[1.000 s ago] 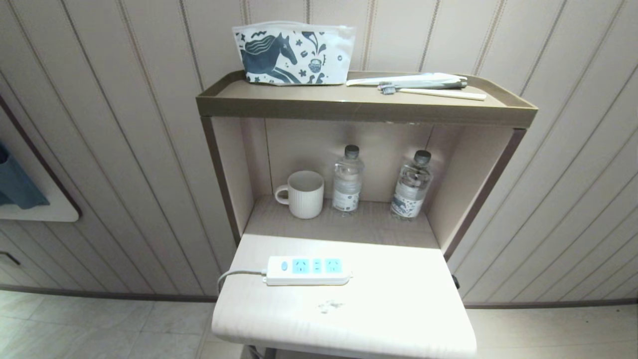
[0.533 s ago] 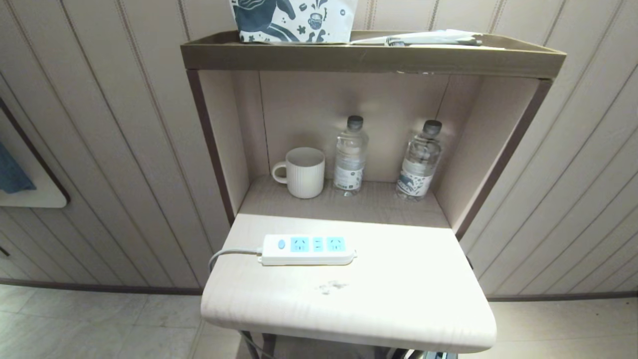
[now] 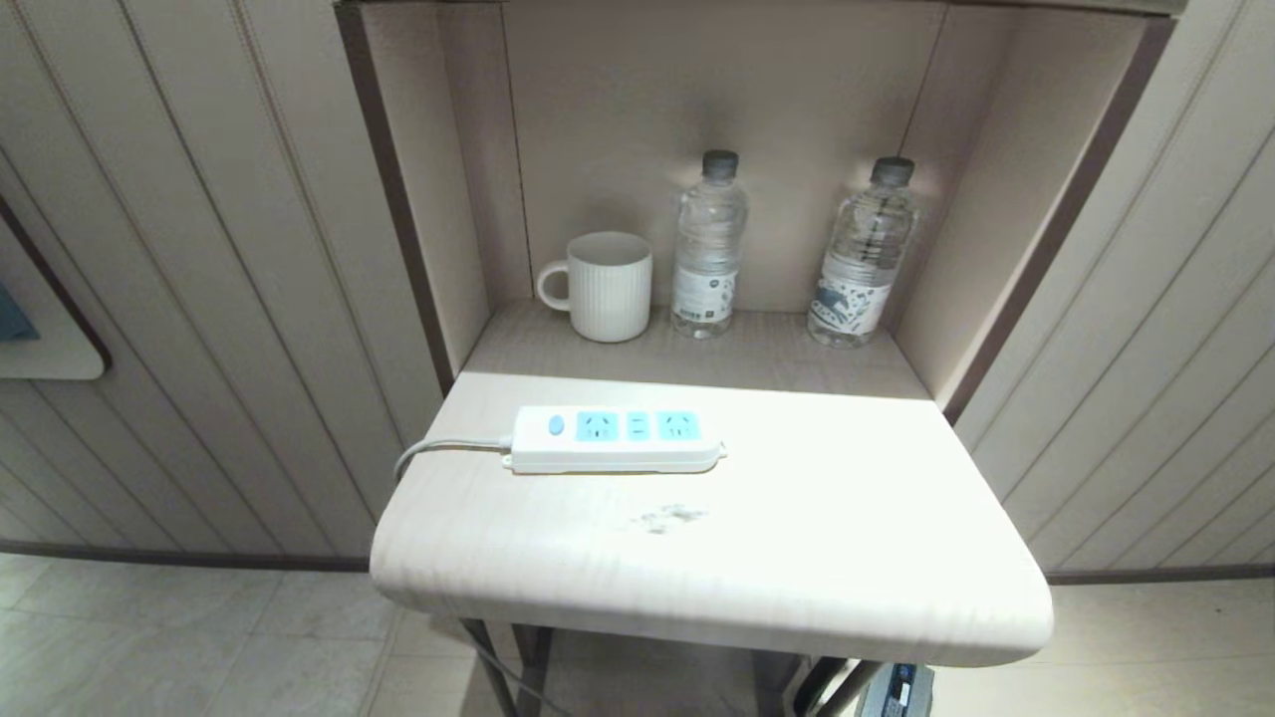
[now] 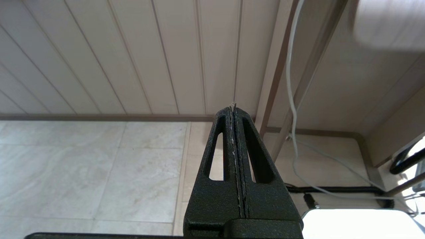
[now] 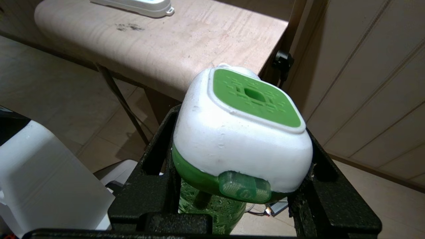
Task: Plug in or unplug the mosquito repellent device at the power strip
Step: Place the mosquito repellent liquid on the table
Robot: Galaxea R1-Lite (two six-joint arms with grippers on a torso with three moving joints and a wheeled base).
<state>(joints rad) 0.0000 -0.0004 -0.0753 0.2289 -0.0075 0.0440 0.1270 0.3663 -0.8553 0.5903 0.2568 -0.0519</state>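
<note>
The power strip [image 3: 613,438] lies on the pale table [image 3: 797,538], left of middle, all of its light-blue socket faces bare. Its end [image 5: 139,5] also shows in the right wrist view. The mosquito repellent device [image 5: 239,132] is in my right gripper [image 5: 240,146], whose jaws press on the two sides of its white-and-green head. The green bottle hangs below the head. This gripper is below and in front of the table's near right corner. My left gripper [image 4: 233,108] is shut on nothing, low down beside the table's left leg, above the floor.
A ribbed white mug [image 3: 606,286] and two clear water bottles [image 3: 709,244] [image 3: 865,254] stand in the niche behind the strip. The strip's cord [image 3: 438,448] drops over the table's left edge. A black plug [image 5: 282,61] sits by the right table leg.
The whole head view has shifted: the camera has sunk and come closer, so the top shelf has left the picture. Nothing on the table has moved.
</note>
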